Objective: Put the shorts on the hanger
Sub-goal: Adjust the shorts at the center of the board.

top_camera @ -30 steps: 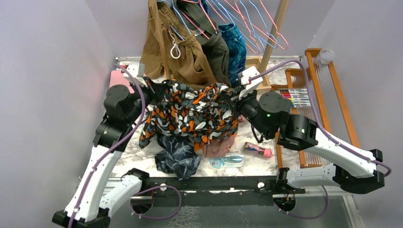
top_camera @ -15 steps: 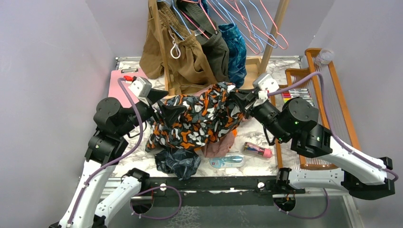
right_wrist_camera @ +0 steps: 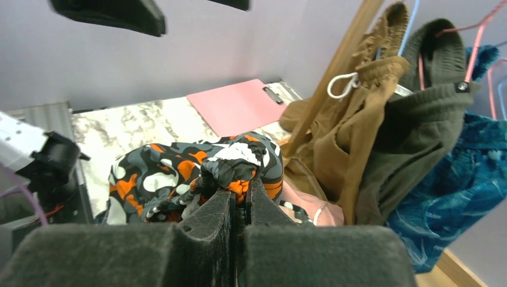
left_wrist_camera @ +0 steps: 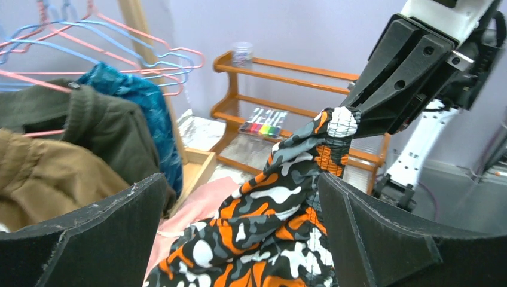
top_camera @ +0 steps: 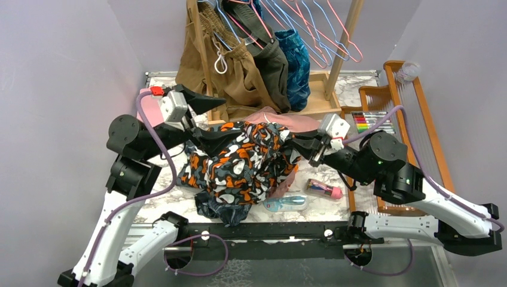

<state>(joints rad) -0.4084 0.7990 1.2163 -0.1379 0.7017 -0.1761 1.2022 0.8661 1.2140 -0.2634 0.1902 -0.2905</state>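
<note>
Raised shorts (top_camera: 239,161) (marble table (top_camera: 359,85)); purple walls (top_camera: 60,60)

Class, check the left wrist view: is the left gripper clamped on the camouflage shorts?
No, the left gripper stands wide open, and only the right gripper pinches the shorts.

Left black two-finger gripper (top_camera: 209,118): fingers spread wide, pointing toward the right arm. Right gripper (top_camera: 301,145): fingers pinched together on dark orange-camouflage fabric shorts (top_camera: 239,161), reaching leftward.

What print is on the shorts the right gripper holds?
The shorts are dark with orange, white and grey camouflage blobs; clearest in top external view.
</note>
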